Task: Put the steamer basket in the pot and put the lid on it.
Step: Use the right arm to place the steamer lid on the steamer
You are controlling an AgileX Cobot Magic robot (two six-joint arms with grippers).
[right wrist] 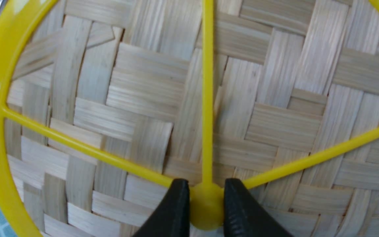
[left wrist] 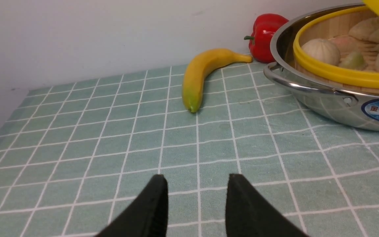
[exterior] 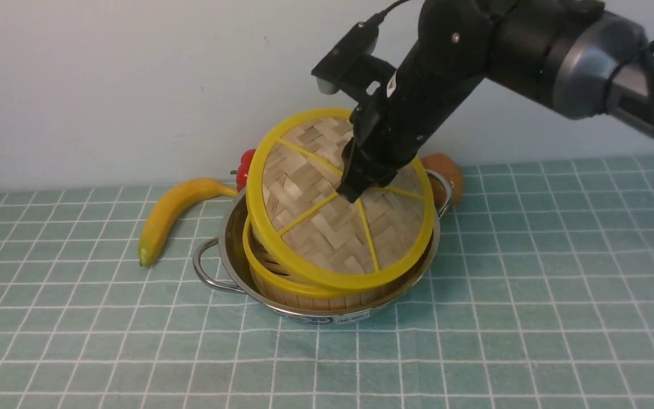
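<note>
Your right gripper is pinched on the small yellow centre knob of the flat, yellow-rimmed woven-bamboo lid, which hangs tilted over the round bamboo steamer basket seated in the shiny steel pot. Expect it to be light and stiff; the smooth knob, your only hold, may let it swivel. Your left gripper stands open, empty.

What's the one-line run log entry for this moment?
steamer basket: in pot | lid: tilted over basket | right gripper: shut on lid knob | left gripper: open
</note>
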